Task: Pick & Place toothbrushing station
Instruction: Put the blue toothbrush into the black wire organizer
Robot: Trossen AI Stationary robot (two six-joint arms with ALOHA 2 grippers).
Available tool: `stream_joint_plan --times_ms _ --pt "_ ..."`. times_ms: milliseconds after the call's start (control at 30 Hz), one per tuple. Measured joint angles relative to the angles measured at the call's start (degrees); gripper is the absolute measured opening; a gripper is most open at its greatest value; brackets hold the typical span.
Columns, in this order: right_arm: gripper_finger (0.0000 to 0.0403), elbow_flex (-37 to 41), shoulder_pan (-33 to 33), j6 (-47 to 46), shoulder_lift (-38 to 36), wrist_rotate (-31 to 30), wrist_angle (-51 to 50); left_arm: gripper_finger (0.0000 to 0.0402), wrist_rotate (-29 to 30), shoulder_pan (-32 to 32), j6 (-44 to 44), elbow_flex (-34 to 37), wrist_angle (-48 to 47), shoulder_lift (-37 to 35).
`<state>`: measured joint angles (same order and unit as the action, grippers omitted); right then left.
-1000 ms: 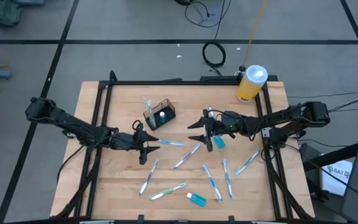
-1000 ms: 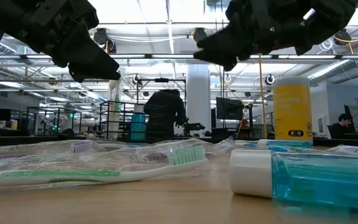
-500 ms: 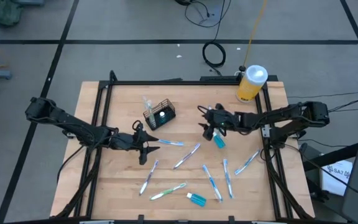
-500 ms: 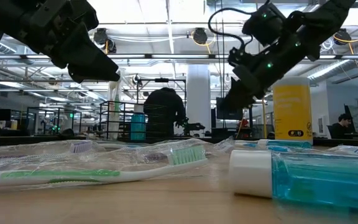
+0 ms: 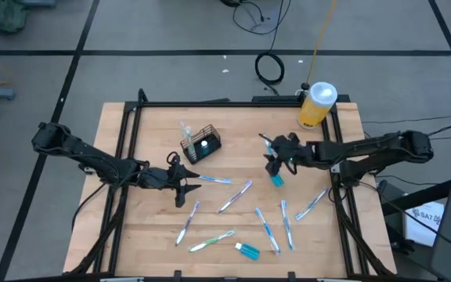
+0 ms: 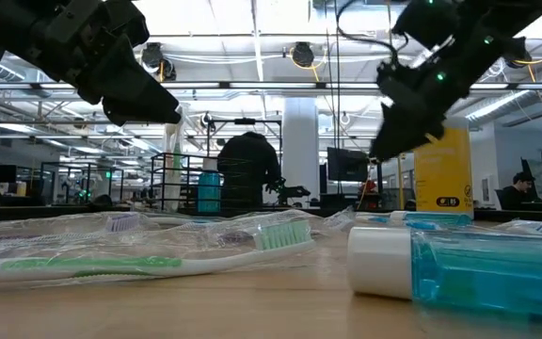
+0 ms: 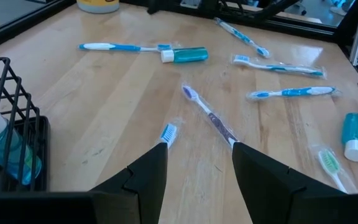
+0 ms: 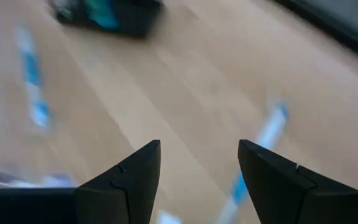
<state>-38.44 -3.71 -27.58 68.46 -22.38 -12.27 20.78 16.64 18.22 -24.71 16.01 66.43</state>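
Arms first, as I read the high view from left to right. My left gripper [image 5: 185, 186] sat left of centre in the frame, low over the wooden table [image 5: 147, 235], its fingers [image 7: 149, 174] spread apart with nothing between them. Just to its right a wrapped toothbrush [image 5: 214, 180] lay on the wood, and in the left wrist view I saw that brush's blue head [image 7: 167, 132] showing between the two dark fingers.

Above the left gripper, toward the upper middle of the frame, stood the toothbrushing station [image 5: 201, 143], a black wire caddy upright on the table and apart from both grippers. It held something blue-green inside; I could not tell exactly what.

Right of centre my right gripper [image 5: 276, 154] hung above the table with its fingers [image 8: 129, 177] also spread and empty. A small blue bottle [image 5: 276, 179] lay just below it in the frame. The right wrist view was too smeared for me to name what lay under it.

More wrapped toothbrushes [image 5: 266, 229] lay scattered across the lower half of the table, with a second blue bottle [image 5: 247, 251] near the bottom edge. A yellow bottle [image 5: 316, 106] with a white cap stood at the table's upper right corner.
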Motion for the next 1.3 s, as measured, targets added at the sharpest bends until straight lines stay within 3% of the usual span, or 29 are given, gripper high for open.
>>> stream_joint_plan --times_ms 100,267,733,1100,1300 --pt "0.0207 0.7 1.2 -6.8 1.4 -0.1 -5.5 0.0189 0.3 0.0 -0.1 0.0 0.0 0.0" --pt "0.0207 5.1 3.2 -14.4 4.1 -2.5 -2.4 0.0189 0.3 0.0 0.0 0.0 0.0 0.0" --pt "0.0207 11.0 5.3 -15.3 6.4 -3.1 7.6 0.0189 0.4 -0.1 0.2 0.0 0.5 0.0" --pt "0.0205 17.1 5.3 -20.1 6.5 -6.4 8.7 0.0189 0.6 -0.1 0.3 0.0 0.6 0.0" --pt "0.0164 17.4 5.3 -19.7 6.5 -6.5 8.3 0.0189 0.7 -0.1 0.3 0.0 0.6 0.0"
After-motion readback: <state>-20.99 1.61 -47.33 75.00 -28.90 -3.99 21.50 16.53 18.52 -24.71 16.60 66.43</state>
